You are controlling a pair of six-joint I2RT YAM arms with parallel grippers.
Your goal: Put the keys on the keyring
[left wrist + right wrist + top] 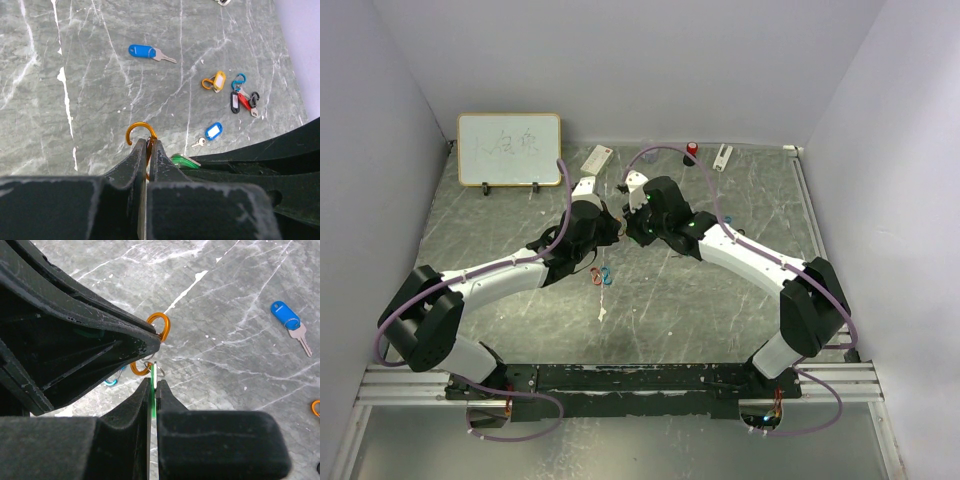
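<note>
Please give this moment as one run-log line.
left gripper: jaws shut on orange metal carabiner ring; right gripper: jaws shut on green plastic key tag; tag close to ring

whiteboard (509, 150) at far left of the table (700, 300) — keys (150, 52) loose on its surface

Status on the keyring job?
Left claw shut on orange ring. Right claw shut on green-tag key, close by ring. Other keys loose, apart; nothing blocking.

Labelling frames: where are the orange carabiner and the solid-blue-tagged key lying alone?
orange carabiner (141, 125), left wrist view, top of its curve.
blue-tagged key (142, 51), left wrist view, middle of tag.
</note>
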